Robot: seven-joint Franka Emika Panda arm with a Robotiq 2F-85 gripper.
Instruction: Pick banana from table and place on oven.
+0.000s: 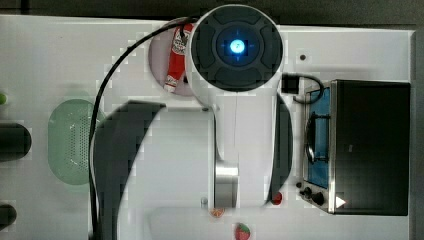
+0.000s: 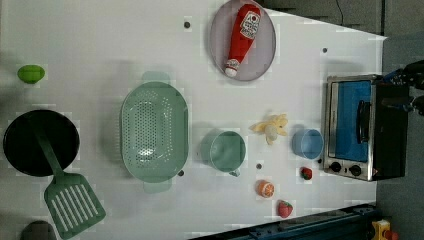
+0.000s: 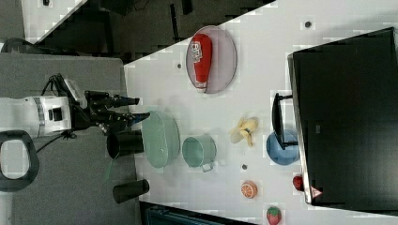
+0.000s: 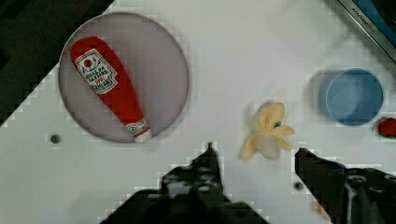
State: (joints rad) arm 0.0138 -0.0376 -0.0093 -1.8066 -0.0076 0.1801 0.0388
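Your top view has the arm's white body covering the middle of the counter [image 1: 60, 50], but your left view shows the banana [image 2: 271, 128] lying there, soft and pale yellow with splayed peel flaps, between the green cup [image 2: 223, 151] and the round blue cup [image 2: 307, 144] beside the boxy, glass-doored oven [image 2: 361, 127]. In your wrist view the gripper [image 4: 254, 156] has its dark fingers [image 4: 208, 168] spread and empty.
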